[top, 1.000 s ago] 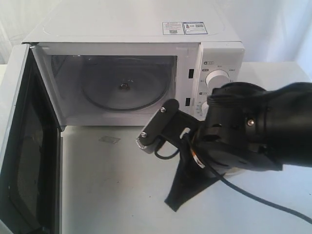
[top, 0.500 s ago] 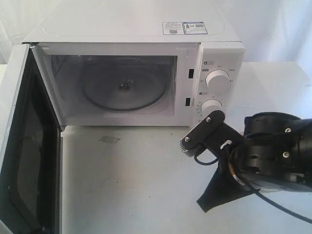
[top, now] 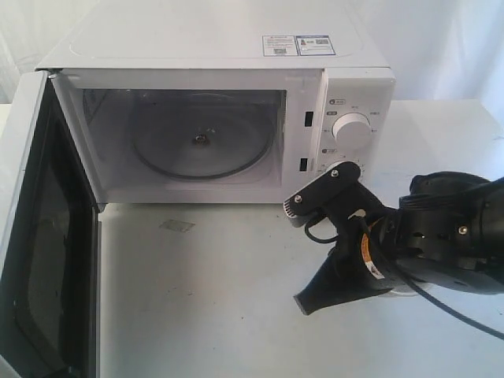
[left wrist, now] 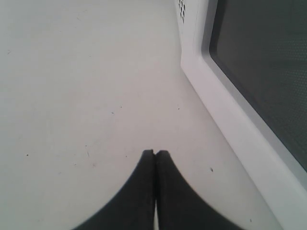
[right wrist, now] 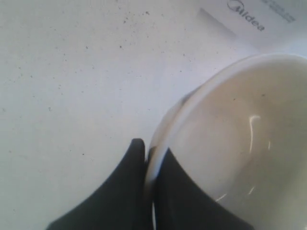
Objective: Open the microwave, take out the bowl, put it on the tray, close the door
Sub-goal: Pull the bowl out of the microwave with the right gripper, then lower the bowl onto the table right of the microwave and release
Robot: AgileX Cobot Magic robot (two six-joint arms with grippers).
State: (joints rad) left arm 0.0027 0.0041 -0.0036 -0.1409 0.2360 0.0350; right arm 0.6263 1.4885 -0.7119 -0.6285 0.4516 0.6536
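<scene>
The white microwave [top: 236,55] stands at the back with its door [top: 31,236] swung wide open to the left. Its cavity holds only the glass turntable [top: 197,142]. My right gripper [top: 309,303] hangs low over the table in front of the control panel. In the right wrist view this gripper [right wrist: 151,152] is shut on the rim of the cream bowl [right wrist: 240,139], one finger inside and one outside. The arm hides the bowl in the exterior view. My left gripper [left wrist: 155,152] is shut and empty over the table beside the door's dark window [left wrist: 259,62]. No tray shows.
The open door juts toward the front left and blocks that side. Two white knobs [top: 352,130] sit just behind the right arm. A small tape mark [top: 176,226] lies on the white table [top: 205,299]. The Midea logo [right wrist: 247,17] shows beyond the bowl.
My right arm, with the bowl, has pulled away from the cavity to the right and lower, then shifted back slightly left. The door and the left gripper's side look unchanged.
</scene>
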